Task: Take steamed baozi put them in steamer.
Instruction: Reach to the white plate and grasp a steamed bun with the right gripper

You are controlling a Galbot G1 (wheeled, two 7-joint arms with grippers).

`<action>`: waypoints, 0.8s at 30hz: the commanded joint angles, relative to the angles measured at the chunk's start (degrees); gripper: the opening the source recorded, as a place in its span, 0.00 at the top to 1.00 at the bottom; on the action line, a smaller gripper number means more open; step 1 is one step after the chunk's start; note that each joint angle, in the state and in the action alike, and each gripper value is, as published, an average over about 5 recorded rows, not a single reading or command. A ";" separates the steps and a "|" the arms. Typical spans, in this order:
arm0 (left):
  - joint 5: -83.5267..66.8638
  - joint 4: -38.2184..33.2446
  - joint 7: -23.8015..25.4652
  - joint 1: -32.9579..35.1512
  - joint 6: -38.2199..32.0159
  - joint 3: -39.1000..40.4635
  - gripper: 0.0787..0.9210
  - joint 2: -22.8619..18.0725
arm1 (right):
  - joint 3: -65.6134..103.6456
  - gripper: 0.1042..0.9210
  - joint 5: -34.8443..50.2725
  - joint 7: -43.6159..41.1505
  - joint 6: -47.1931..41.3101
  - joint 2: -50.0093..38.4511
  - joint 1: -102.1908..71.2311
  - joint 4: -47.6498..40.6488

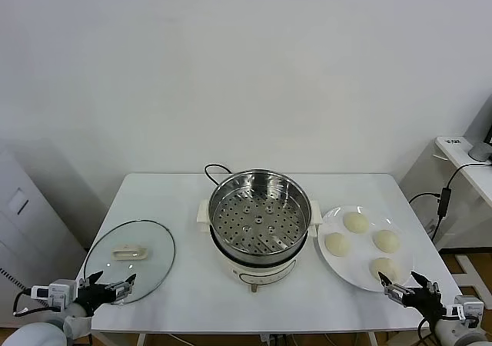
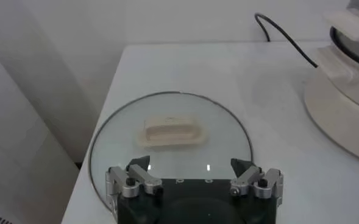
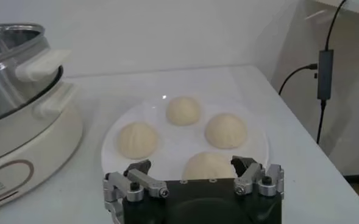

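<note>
Several cream-white baozi lie on a flat white plate (image 1: 332, 265) at the table's right: the far one (image 1: 355, 222), the left one (image 1: 336, 244), the right one (image 1: 386, 241) and the nearest (image 1: 383, 268). The steamer (image 1: 260, 215), a shiny steel pot with a perforated tray on a cream base, stands at the centre and holds nothing. My right gripper (image 1: 410, 285) is open, low at the table's front right, just short of the nearest baozi (image 3: 206, 165). My left gripper (image 1: 109, 282) is open at the front left, by the glass lid (image 1: 131, 258).
The glass lid with its cream handle (image 2: 170, 133) lies flat on the table's left. A black cord (image 1: 214, 168) runs behind the steamer. Another table with a cable (image 1: 446, 196) stands at the far right. The white wall is behind.
</note>
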 commanded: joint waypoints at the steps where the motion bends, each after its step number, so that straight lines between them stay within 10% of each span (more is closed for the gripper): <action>1: -0.49 0.06 -0.04 -0.02 0.14 0.04 0.12 0.03 | -0.19 0.12 -0.43 -0.30 -0.06 0.03 0.17 -0.03; 24: 0.61 -0.51 0.37 -1.47 0.85 0.41 0.12 -0.57 | -4.04 0.12 -63.33 -20.56 21.44 -12.75 23.31 -18.07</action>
